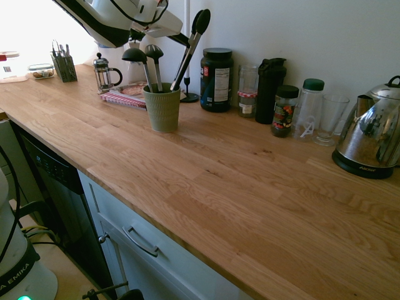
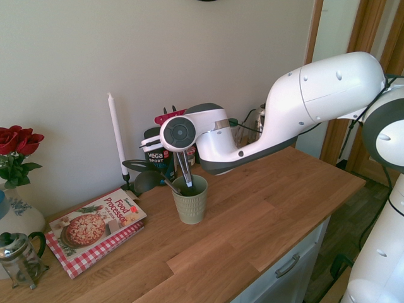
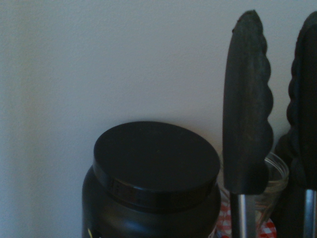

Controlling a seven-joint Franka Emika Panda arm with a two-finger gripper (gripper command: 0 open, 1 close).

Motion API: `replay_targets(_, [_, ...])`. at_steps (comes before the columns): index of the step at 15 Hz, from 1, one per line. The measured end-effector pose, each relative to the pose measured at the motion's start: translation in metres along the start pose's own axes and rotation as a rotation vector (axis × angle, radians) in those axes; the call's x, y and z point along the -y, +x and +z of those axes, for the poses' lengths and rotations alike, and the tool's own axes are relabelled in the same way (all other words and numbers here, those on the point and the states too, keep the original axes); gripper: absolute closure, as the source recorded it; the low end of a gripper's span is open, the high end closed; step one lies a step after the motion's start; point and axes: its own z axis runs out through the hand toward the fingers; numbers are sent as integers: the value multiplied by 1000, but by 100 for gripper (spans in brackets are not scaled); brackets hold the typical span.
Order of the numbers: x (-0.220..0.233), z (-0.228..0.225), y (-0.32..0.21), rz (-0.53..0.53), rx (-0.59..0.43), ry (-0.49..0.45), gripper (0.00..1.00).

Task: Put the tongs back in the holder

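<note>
The sage-green ribbed holder (image 1: 162, 109) (image 2: 190, 203) stands on the wooden counter (image 1: 250, 187). The silver tongs (image 1: 190, 47) (image 2: 185, 169) lean inside it, lower end in the cup, with the black scalloped tips (image 3: 246, 124) pointing up toward the wall. My gripper (image 2: 182, 150) hovers well above the holder's rim and is shut on the tongs' shaft. Its fingers are mostly hidden behind the wrist.
Two black-headed ladles (image 1: 142, 55) share the holder. Behind it stand a black supplement tub (image 1: 216, 80), a white candle (image 2: 116, 136), jars, a dark bottle, a glass and a kettle (image 1: 372, 134). A cookbook (image 2: 95, 227), French press (image 1: 105, 74) and dark caddy (image 1: 64, 67) sit alongside.
</note>
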Motion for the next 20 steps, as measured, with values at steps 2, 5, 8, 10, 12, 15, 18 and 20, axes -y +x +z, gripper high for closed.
replay_targets(2, [-4,-1,-9,-11,10,-6,0])
replay_targets(5, [-15,4,-13,-20,14,-26,0])
replay_targets(8, [-18,5,-15,-24,17,-32,0])
replay_targets(10, [-20,6,-16,-23,19,-35,0])
replay_targets(12, [-19,4,-14,-20,18,-34,0])
replay_targets(15, [-18,-3,-5,11,25,-34,0])
replay_targets(18, [-8,-34,27,63,73,-30,0])
replay_targets(20, [-11,-50,48,70,164,-84,0])
